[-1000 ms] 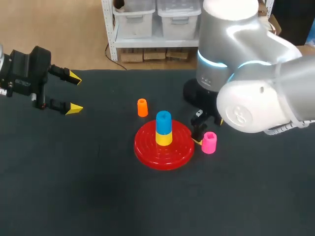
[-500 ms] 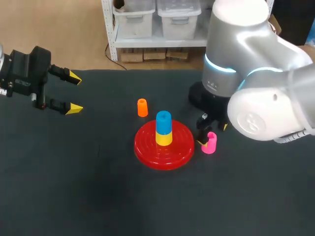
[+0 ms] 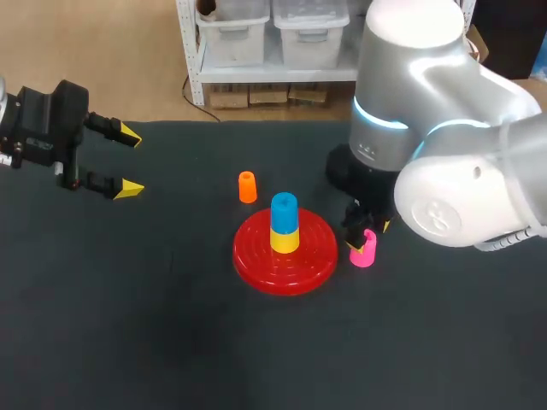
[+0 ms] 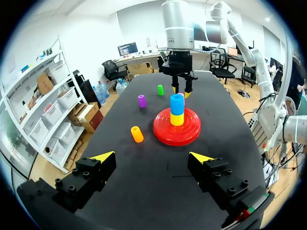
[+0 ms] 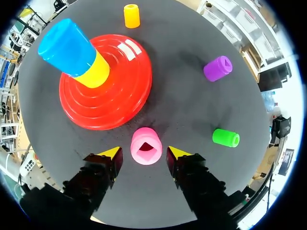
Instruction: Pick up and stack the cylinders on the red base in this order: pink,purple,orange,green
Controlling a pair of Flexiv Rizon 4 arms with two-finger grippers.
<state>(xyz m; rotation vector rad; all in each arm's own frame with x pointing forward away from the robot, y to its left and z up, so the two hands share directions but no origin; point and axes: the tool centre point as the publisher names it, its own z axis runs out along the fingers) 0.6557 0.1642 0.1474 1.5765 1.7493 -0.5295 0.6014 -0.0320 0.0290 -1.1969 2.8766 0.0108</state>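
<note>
**Me:** Over the last second my right gripper (image 5: pixel 145 154) has edged sideways above the pink cylinder (image 5: pixel 146 143), which has not shifted. My left gripper (image 3: pixel 128 162) has kept its place at the table's far left.

**Partner:** How does the pink one lie to you now?

**Me:** Straight under my right wrist, between the two yellow tips. It stands upright just beside the red base (image 5: pixel 120 91), with its long axis pointing up at me, so I look into its hollow top. My fingers are spread a little wider than it, one on each side, with a sliver of table between. I grip nothing yet. Closing should be all the next move needs.

**Partner:** And the left?

**Me:** Wide and empty, well apart from every cylinder. The right is plainly nearer.

**Partner:** What does the base hold?

**Me:** A yellow cylinder (image 5: pixel 98 72) at its centre with a blue cylinder (image 5: pixel 67 47) on top. None of the four I must stack is there. The orange cylinder (image 5: pixel 131 16) sits beyond the base. The purple cylinder (image 5: pixel 218 68) and green cylinder (image 5: pixel 226 138) are loose on the table, off to one side of the pink.
</note>
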